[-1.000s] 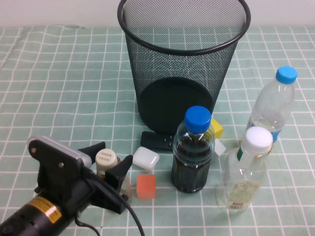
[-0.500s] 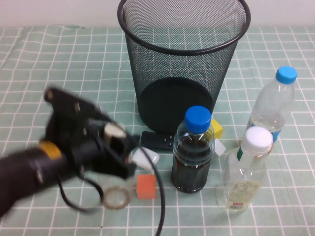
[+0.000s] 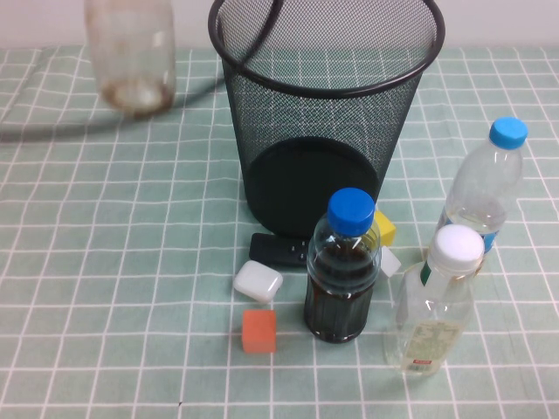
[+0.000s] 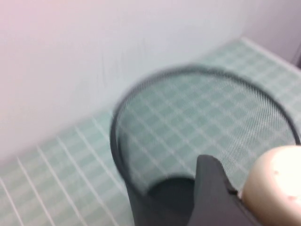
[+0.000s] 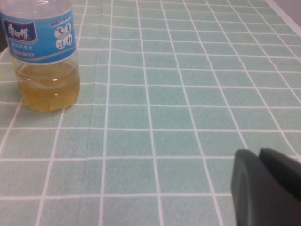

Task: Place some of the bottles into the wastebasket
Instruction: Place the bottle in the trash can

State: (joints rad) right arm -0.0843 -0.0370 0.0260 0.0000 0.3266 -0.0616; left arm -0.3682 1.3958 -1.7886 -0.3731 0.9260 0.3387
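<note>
The small squat bottle (image 3: 131,57) hangs blurred high at the top left of the high view, left of the black wire-mesh wastebasket (image 3: 262,113) and level with its rim. My left gripper (image 4: 240,190) is shut on this bottle; its cream cap (image 4: 277,183) shows beside one dark finger (image 4: 211,188), with the wastebasket's rim (image 4: 117,136) below. The gripper itself is out of the high view. The taller white-capped bottle (image 3: 434,305) stands upright at the front right. My right gripper (image 5: 258,157) is shut and empty, low over the cloth.
A blue-capped bottle of dark liquid (image 3: 342,271) stands in front of the wastebasket. A light-blue-capped bottle of yellow liquid (image 3: 485,179) stands at the right, also in the right wrist view (image 5: 42,56). A white case (image 3: 258,281), an orange cube (image 3: 258,331), a black bar (image 3: 278,250) and a yellow block (image 3: 384,227) lie nearby.
My left gripper has lifted the small squat bottle from the front left of the table and raised it mostly straight up, near the wastebasket's rim. The right arm has not moved.
</note>
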